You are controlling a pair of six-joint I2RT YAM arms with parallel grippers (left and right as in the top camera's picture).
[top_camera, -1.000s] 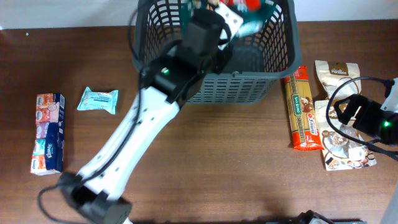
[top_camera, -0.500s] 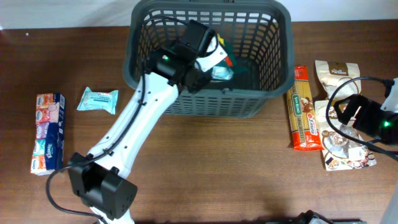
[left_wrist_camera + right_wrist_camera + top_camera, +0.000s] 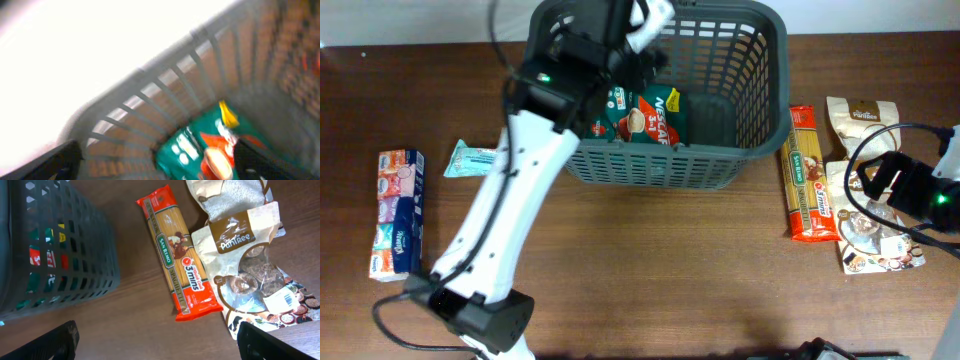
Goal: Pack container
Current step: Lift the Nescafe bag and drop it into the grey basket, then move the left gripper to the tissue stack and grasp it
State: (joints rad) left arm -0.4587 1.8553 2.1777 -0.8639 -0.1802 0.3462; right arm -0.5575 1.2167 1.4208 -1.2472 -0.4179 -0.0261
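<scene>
The container [image 3: 760,150], a dark grey lattice basket, stands at the back middle of the table. A green Nescafe packet [image 3: 645,118] lies flat on its floor. My left gripper [image 3: 618,42] hovers over the basket's left half, open and empty. In the blurred left wrist view the green packet [image 3: 205,150] lies loose below the left gripper [image 3: 160,167], between the widely spread fingers [image 3: 60,160] and apart from them. My right gripper [image 3: 868,182] hangs open at the right over brown packets. The right wrist view shows the red spaghetti pack and brown pouches below the right gripper [image 3: 157,345] and the container [image 3: 55,245] at left.
A red spaghetti pack [image 3: 805,185] lies right of the basket, with brown Pantree pouches [image 3: 860,120] beyond it. A pale blue packet [image 3: 470,160] and a tissue pack [image 3: 398,212] lie at the left. The left arm [image 3: 500,220] crosses the table's left middle.
My left gripper has opened and let go of the green packet, which now lies on the basket floor. The left arm swung towards the basket's back left. The right arm has not moved.
</scene>
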